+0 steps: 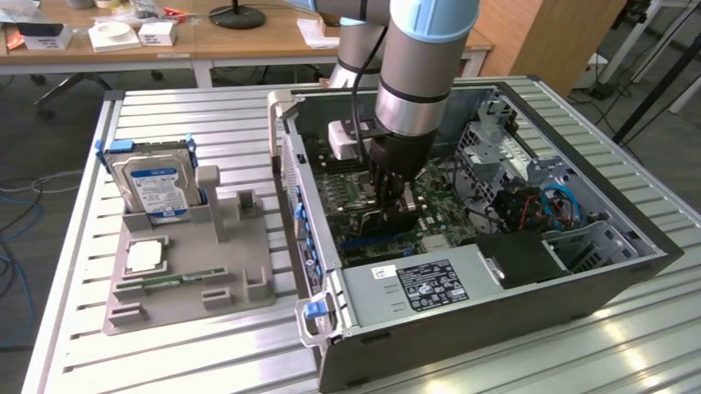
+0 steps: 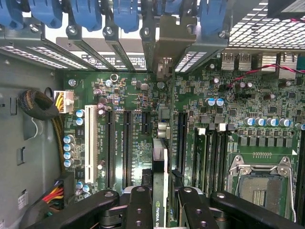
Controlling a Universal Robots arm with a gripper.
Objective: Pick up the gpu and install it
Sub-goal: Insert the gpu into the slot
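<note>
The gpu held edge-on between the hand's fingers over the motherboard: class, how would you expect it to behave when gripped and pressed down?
The gpu looks like a thin rigid card, so probably stiff, not floppy. Held by its narrow edge in the hand, it could tilt sideways if pushed off-line. Its exposed board suggests fragility.

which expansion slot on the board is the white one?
The long slot next to the column of blue-topped capacitors, farthest from the gpu. The other expansion slots are black.

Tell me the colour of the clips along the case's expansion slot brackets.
Blue. The expansion slot clips show best in the wrist view, lined up above the motherboard.
</note>
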